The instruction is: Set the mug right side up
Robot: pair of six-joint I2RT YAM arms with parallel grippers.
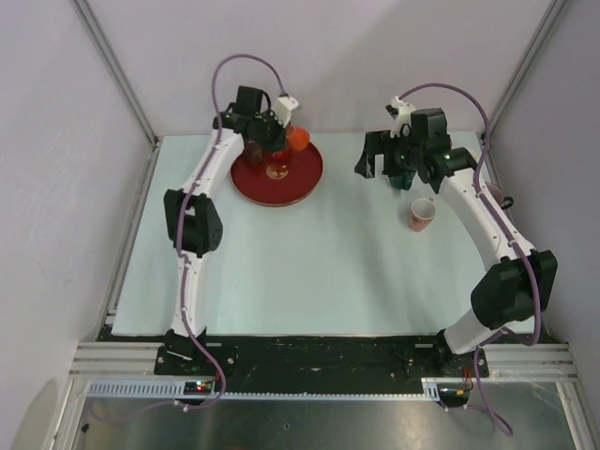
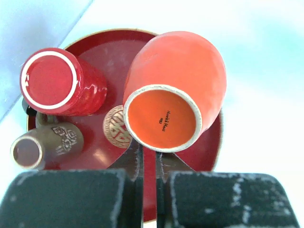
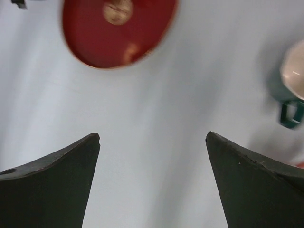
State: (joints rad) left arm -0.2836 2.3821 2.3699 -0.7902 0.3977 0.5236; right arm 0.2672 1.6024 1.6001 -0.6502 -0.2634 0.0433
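An orange mug point(image 2: 175, 90) hangs bottom-up over the far right rim of the red plate point(image 2: 95, 52), its glazed base facing the left wrist camera. My left gripper point(image 2: 149, 159) is shut, its fingers running in under the mug's base. The fingertips and whatever part of the mug they pinch are hidden behind the mug. From above, the orange mug point(image 1: 297, 139) sits right against the left gripper point(image 1: 274, 141). My right gripper point(image 3: 152, 137) stands open over bare table, holding nothing, to the right of the plate point(image 1: 305, 178).
On the plate stand an upside-down red cup point(image 2: 59, 83) and a small brown mug point(image 2: 52, 142). A pink-and-white cup point(image 1: 422, 215) stands upright on the table by the right arm. A green cup with a pale inside and a green handle point(image 3: 290, 111) shows blurred at the right.
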